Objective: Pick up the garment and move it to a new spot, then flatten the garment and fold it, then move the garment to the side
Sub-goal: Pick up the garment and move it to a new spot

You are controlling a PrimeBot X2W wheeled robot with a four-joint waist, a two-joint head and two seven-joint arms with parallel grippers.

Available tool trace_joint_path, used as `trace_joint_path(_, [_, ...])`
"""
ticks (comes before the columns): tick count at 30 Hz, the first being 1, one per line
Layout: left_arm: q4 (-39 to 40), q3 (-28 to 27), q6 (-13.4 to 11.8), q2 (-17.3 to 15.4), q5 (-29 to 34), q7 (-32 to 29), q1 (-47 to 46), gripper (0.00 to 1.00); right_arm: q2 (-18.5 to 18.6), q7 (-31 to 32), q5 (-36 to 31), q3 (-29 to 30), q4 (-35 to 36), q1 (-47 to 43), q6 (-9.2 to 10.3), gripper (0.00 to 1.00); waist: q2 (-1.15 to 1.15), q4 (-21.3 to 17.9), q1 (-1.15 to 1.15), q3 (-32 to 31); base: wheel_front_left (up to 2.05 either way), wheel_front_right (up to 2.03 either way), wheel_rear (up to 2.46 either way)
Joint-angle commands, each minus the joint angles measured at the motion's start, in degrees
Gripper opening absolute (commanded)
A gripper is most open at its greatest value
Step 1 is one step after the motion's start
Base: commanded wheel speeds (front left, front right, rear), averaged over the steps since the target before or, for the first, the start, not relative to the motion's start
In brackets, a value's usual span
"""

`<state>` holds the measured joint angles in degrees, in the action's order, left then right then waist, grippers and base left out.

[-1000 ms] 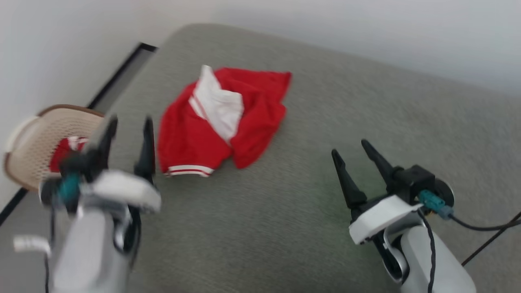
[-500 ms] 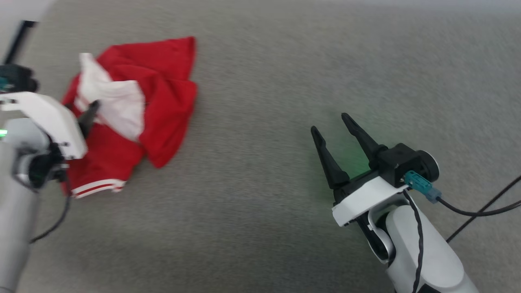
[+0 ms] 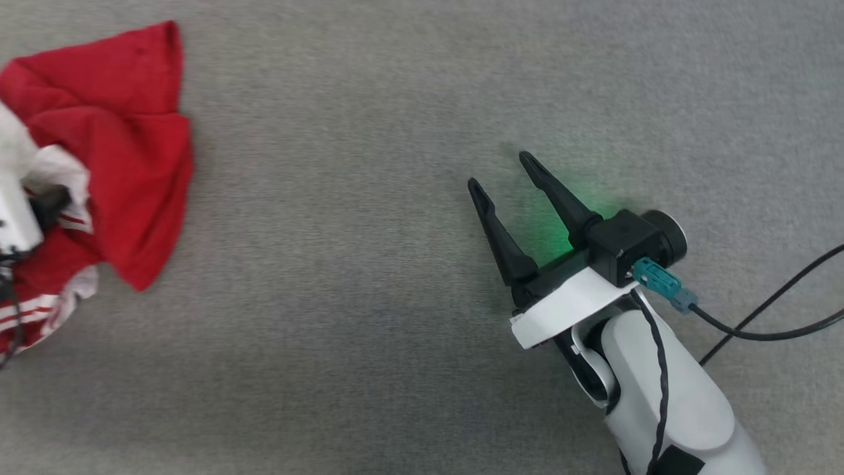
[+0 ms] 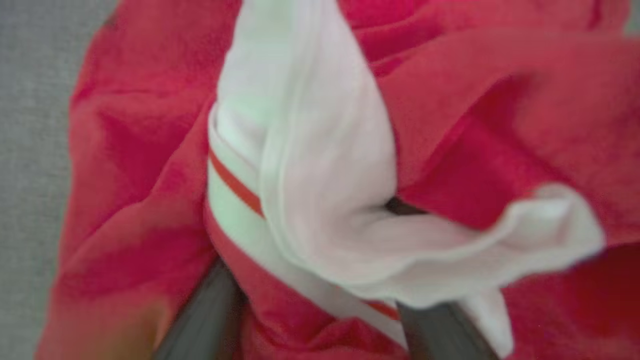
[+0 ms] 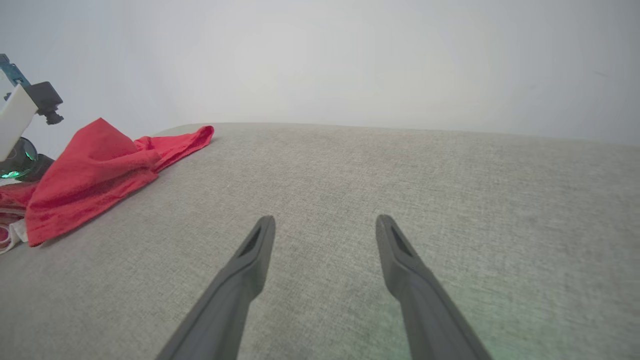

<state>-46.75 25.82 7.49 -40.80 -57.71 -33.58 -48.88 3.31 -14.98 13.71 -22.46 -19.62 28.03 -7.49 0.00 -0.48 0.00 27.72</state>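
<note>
The garment (image 3: 119,165) is lying crumpled on the grey padded surface (image 3: 369,316), at the left edge of the head view, with one red corner reaching toward the far side. A white sleeve (image 4: 320,200) with a white-red-white striped band (image 4: 235,190) is bunching up in the middle of the red cloth.

The left gripper (image 4: 315,290) is pressing down into this heap. Its jaws are standing apart, one finger (image 4: 210,315) coming up on either side of the striped band. The cloth is covering both tips, but they are not gripping any of it yet.

The right gripper (image 3: 499,171) is hovering just above bare surface, well apart from the garment and to its right. Its jaws are spread wide and holding nothing, pointing toward the far left. A green glow (image 3: 560,231) is showing on the fabric beneath them, and a black cable (image 3: 758,323) is trailing off from the wrist to the right. In the right wrist view a pale wall (image 5: 350,60) is rising behind the far edge of the surface.
</note>
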Motion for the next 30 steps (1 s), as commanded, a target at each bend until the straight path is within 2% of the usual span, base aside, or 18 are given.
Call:
trace_joint_path(1, [-1.7,2.4,0.0,4.5,-1.3,-1.6,2.3,1.0,-0.3,-0.3,0.3,-0.4,0.4,0.9,-0.01,1.0,0.0,-1.7,0.0,1.8,0.0,0.0,0.0])
trace_joint_path(5, [-2.8,3.9,0.0,6.1,-4.1,-3.8,2.8,1.0,-0.5,-0.3,0.4,-1.0,1.4,1.3,-0.01,1.0,0.0,-2.4,0.0,2.4,0.0,0.0,0.0])
trace_joint_path(6, [-2.4,4.6,0.0,6.4,-4.7,-4.2,2.9,0.93,-0.5,-0.3,0.4,-1.1,1.7,1.3,-0.01,1.0,0.0,-2.5,0.0,2.4,0.0,0.0,0.0])
trace_joint_path(7, [-1.7,5.1,0.0,6.5,-5.1,-4.2,3.0,0.58,-0.5,-0.3,0.5,-1.2,1.8,1.3,-0.01,1.0,0.0,-2.5,0.0,2.4,0.0,0.0,0.0])
trace_joint_path(9, [-0.3,6.0,0.2,6.2,-5.9,-3.2,3.6,0.0,-0.5,-0.3,0.6,-1.6,2.0,1.2,-0.01,1.0,0.0,-2.4,0.0,2.0,0.0,0.0,0.0])
trace_joint_path(14, [1.1,6.2,0.3,3.4,-7.9,1.5,3.2,0.0,-0.4,-0.3,1.1,-1.9,1.7,0.9,-0.01,1.0,0.0,-2.0,0.0,0.1,0.0,0.0,0.0])
trace_joint_path(22, [2.2,7.4,0.1,-2.3,-6.9,11.7,0.0,0.0,-0.3,-0.3,3.0,-1.9,1.1,-1.2,-0.01,1.0,0.0,-1.1,0.0,-5.8,0.0,0.0,0.0])
trace_joint_path(30, [11.6,11.2,0.0,-5.2,-8.8,14.3,-0.7,0.0,-0.3,-0.3,4.9,-0.9,1.5,-4.0,-0.01,1.0,0.0,-1.7,0.0,-10.4,0.0,0.0,0.0])
